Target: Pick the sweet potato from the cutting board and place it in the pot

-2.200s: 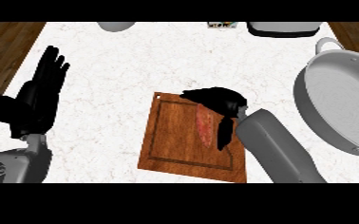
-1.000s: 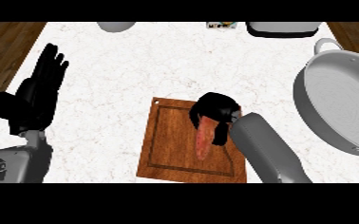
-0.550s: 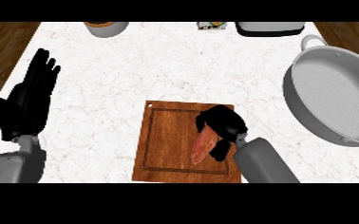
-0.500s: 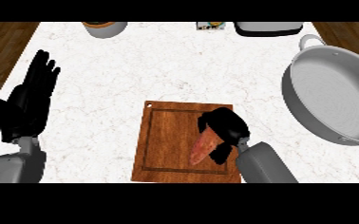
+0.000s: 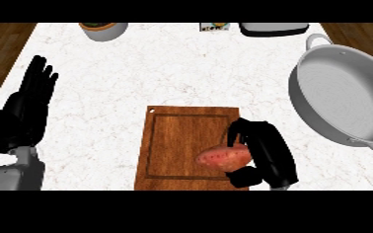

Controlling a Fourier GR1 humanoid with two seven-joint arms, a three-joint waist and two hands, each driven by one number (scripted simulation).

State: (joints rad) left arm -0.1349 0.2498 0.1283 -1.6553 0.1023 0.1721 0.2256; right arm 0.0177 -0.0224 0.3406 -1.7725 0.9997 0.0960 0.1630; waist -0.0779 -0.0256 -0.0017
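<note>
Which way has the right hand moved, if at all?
Yes: the right hand went from the cutting board's far-right corner to its near-right edge, round the sweet potato.

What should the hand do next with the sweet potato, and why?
Probably lift it. The black right hand is curled round the reddish sweet potato at the right edge of the brown wooden cutting board, and the grey metal pot sits farther right with a raised rim to clear.
</note>
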